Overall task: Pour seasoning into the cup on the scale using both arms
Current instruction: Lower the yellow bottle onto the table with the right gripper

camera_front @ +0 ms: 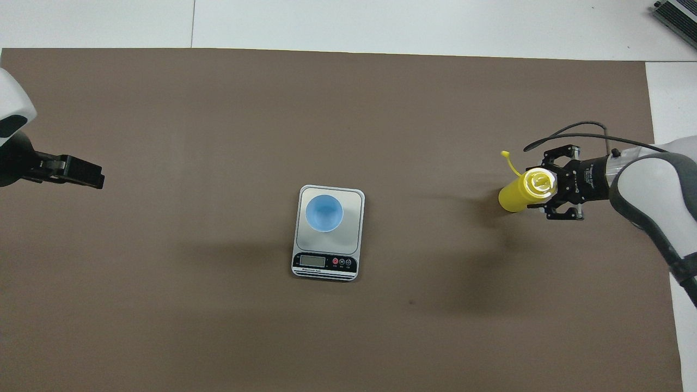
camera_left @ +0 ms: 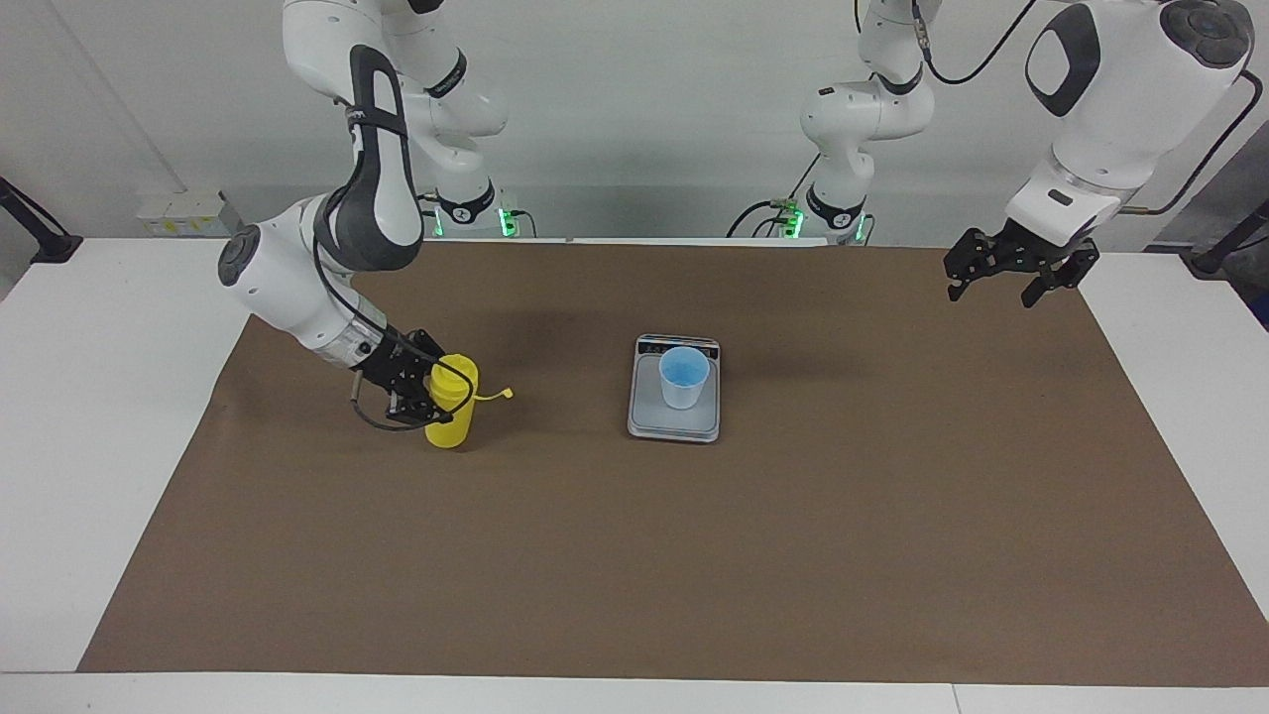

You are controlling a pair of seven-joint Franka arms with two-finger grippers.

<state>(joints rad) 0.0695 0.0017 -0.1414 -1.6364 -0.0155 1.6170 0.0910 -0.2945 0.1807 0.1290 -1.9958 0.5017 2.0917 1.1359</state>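
Note:
The yellow seasoning bottle (camera_left: 454,421) stands upright on the brown mat toward the right arm's end of the table, and it also shows in the overhead view (camera_front: 512,198). Its tethered cap tip (camera_left: 504,394) hangs off to the side. My right gripper (camera_left: 434,393) is open, with a finger on either side of the bottle's upper part (camera_front: 546,186). The light blue cup (camera_left: 684,379) stands upright on the silver scale (camera_left: 649,416) at mid-table; both show in the overhead view, the cup (camera_front: 324,213) on the scale (camera_front: 353,239). My left gripper (camera_left: 991,296) waits open and empty, raised over the mat's edge at the left arm's end (camera_front: 81,173).
The brown mat (camera_left: 793,555) covers most of the white table. The scale's display strip (camera_front: 325,262) is on its edge nearer to the robots. Nothing else stands on the mat.

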